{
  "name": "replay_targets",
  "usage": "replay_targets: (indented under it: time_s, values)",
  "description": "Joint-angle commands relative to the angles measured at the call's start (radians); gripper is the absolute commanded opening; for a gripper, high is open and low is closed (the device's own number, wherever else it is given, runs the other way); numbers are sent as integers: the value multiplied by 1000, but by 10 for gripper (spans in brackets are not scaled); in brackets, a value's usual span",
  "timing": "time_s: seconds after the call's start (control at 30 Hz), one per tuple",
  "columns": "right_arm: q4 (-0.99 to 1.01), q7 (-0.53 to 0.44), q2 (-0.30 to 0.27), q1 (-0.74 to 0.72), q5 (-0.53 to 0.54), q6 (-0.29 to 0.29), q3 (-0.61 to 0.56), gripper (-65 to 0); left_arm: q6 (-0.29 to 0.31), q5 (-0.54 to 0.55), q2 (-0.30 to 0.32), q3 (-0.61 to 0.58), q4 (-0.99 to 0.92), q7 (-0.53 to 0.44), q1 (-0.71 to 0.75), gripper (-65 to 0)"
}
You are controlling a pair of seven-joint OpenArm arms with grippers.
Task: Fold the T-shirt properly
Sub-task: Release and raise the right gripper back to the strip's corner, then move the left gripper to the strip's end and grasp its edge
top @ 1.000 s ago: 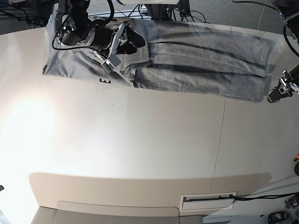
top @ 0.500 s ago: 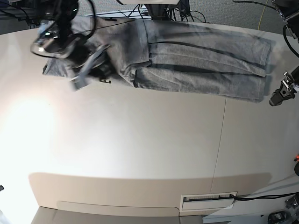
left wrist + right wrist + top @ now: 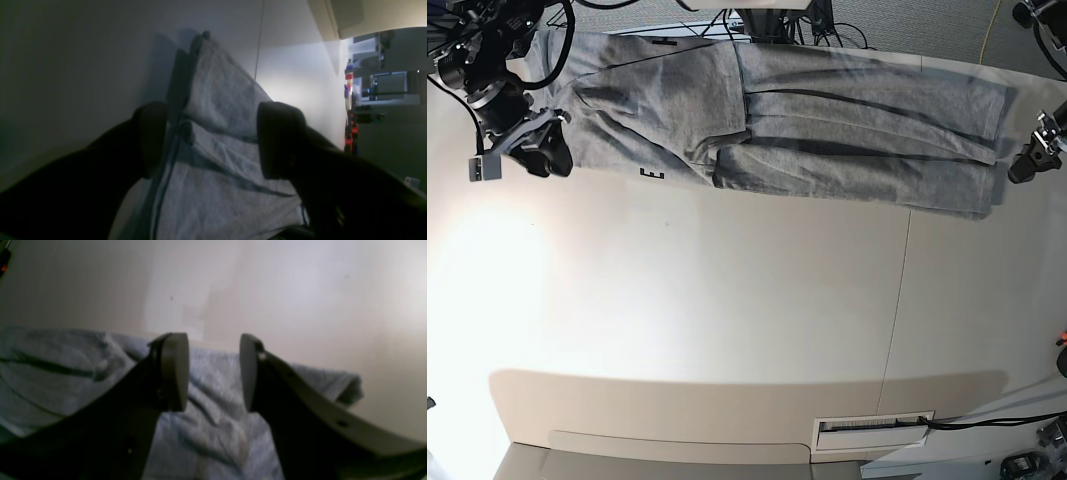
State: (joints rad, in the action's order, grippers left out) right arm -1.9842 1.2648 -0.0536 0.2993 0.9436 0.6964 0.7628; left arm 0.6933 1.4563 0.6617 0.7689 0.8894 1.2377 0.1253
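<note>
The heather-grey T-shirt (image 3: 847, 130) lies folded into a long band along the table's far edge, with a bit of black lettering (image 3: 652, 175) showing at its near edge. My right gripper (image 3: 542, 155) hangs at the shirt's left end. In the right wrist view it (image 3: 211, 373) is open and empty, well above wrinkled grey cloth (image 3: 217, 433). My left gripper (image 3: 1019, 170) is at the shirt's right end. In the left wrist view it (image 3: 217, 140) is open over the layered cloth edge (image 3: 217, 100), holding nothing.
The white table (image 3: 727, 300) has a seam line (image 3: 897, 300) running front to back. A white labelled strip (image 3: 872, 430) lies near the front edge. Cables and arm bases crowd the back edge (image 3: 767, 20). Shelving (image 3: 383, 86) stands beyond the table.
My right arm has swung from the shirt's left half out to its left end, and the left part of the shirt now lies flatter. My left gripper has moved up toward the shirt's right end.
</note>
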Motion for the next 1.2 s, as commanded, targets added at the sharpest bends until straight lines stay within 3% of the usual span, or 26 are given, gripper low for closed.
replay_targets:
  time_s: [0.0, 0.23, 0.33, 0.6, 0.97, 1.17]
  values:
    - [-18, -19, -13, 7, 20, 2, 0, -396, 5, 23, 19, 7, 14, -12, 0, -223]
    - [-18, -27, -13, 22, -33, 2, -3, -396, 5, -203, -47, 6, 14, -141, 0, -223]
    - [-18, -39, -13, 22, -43, 2, -3, -396, 5, -246, -61, 6, 14, -176, -1, -223]
    - [-18, -58, -13, 22, -43, 2, -3, -396, 5, -253, -77, -2, 14, -153, -1, -223]
    - [-18, -61, -13, 22, -42, 2, -3, -396, 5, -223, -77, -138, 14, -161, -6, -226]
    - [-18, -65, -13, 22, -42, 2, -3, -396, 5, -222, -77, -138, 14, -138, -6, -291]
